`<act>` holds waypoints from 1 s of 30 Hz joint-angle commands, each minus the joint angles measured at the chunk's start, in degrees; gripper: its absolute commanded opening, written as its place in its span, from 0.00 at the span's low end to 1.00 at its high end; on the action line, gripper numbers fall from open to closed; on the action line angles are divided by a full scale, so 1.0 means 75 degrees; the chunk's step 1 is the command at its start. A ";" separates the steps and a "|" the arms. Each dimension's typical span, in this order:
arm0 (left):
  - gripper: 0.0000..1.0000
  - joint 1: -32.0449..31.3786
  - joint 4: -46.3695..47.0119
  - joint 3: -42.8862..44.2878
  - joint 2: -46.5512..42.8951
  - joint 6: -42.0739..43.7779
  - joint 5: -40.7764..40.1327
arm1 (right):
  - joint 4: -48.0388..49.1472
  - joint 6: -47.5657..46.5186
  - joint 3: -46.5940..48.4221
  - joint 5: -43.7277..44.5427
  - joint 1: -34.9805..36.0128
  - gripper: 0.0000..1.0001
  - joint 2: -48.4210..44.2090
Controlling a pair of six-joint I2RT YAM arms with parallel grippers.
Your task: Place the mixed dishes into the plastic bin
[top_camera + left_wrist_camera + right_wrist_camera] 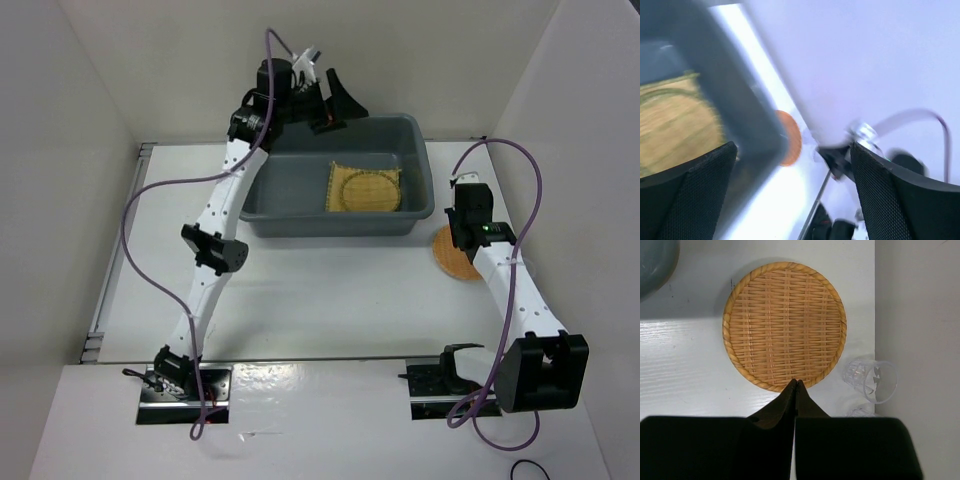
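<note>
Two dishes binned, one to go
The square yellow woven mat with dark edging (336, 204) lies in the large dark grey plastic bin (330, 225), the round yellow woven disc (368, 188) apparently on it; the round orange-brown woven disc (784, 325) sits on the white desk (685, 355) near its right edge. The left tool (795, 200) hangs wide open, empty, above the bin's far rim; the right tool (796, 385) is closed, empty, tips at that disc's near rim

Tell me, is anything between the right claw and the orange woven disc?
Nothing visible. The shut right claw hangs at the edge of the orange woven disc; a clear glass stands beside it, not between.
</note>
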 commanded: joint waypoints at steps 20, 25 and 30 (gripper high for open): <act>1.00 -0.3771 -0.4081 0.0215 0.1910 0.2564 -0.2310 | 0.0190 -0.1807 0.0714 -0.3471 -0.2176 0.00 0.2183; 1.00 -0.3841 -0.4362 0.0215 0.1911 0.2564 -0.2943 | 0.0341 -0.2348 0.0420 -0.3895 -0.2328 0.00 0.2875; 1.00 -0.3923 -0.4631 0.0215 0.1911 0.2494 -0.3236 | 0.0669 -0.2488 0.0420 -0.4059 -0.2329 0.00 0.3658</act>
